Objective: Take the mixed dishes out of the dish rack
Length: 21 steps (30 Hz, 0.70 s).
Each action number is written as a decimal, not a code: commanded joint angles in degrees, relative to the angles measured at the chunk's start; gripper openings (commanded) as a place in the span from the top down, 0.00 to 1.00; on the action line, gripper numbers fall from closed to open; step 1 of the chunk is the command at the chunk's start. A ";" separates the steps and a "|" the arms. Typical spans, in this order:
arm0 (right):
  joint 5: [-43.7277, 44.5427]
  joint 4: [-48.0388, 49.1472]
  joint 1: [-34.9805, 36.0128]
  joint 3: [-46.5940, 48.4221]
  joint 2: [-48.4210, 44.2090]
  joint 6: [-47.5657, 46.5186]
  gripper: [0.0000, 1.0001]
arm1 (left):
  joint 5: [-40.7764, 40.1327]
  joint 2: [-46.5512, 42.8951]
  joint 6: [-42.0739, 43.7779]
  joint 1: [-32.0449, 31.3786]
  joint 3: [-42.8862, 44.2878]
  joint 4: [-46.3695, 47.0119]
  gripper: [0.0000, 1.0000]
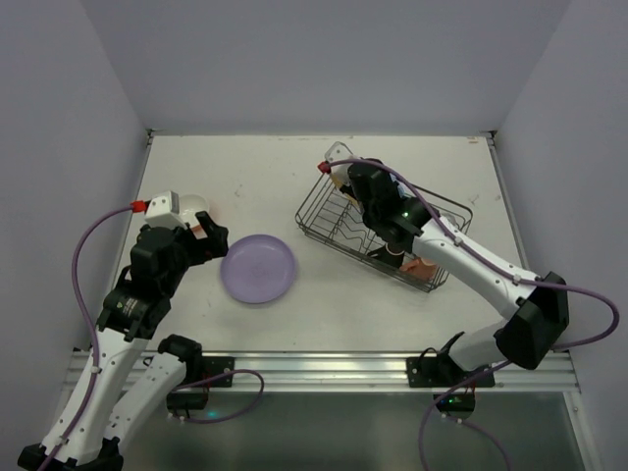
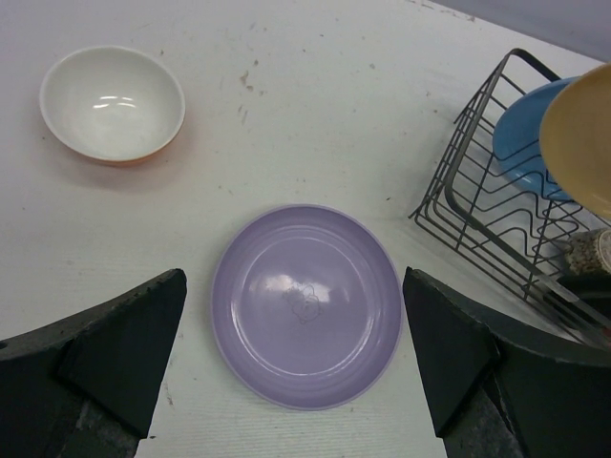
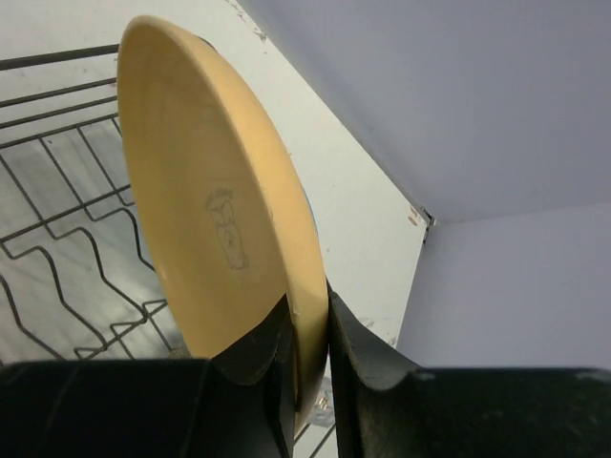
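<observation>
The right end effector [image 3: 307, 320] is closed on the tan plate [image 3: 210, 191]: its two fingers pinch the rim, one on each face, at the edge of the plate nearest to it. From the grip, the plate goes up and away, standing on its edge and leaning a little. Its flat faces look to the sides, and the face with a small printed mark is turned toward the wavy dividers of the dish rack [image 3: 57, 243]. These wires lie below and to the left of the fingers, so I judge that the free way for the plate is upward, along its own plane, until the rim is clear of the wires.

Just behind the tan plate, a light blue plate [image 2: 520, 143] stands in the same rack.

The right arm reaches from its base forward and to the left across the rack, with the wrist over the rack's far corner. It is clearly the nearer arm.

The left end effector [image 2: 291, 334] is well apart from the rack. Its fingers are spread wide and hold nothing, above a lilac plate [image 1: 259, 268] that lies flat on the table [image 1: 255, 177]. Further out, an orange bowl [image 2: 113, 103] stands upright.
</observation>
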 commanded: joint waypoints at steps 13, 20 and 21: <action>-9.12 -6.29 1.03 6.16 -10.62 11.63 1.00 | 7.82 -1.04 2.23 0.16 0.01 4.39 0.00; -26.52 -9.63 -2.05 5.55 -18.44 42.75 1.00 | 36.15 -0.08 -4.07 0.07 -4.38 26.59 0.00; -27.23 -10.76 -2.13 5.55 -18.62 47.40 1.00 | 36.33 0.71 -4.96 -0.11 -4.21 27.77 0.00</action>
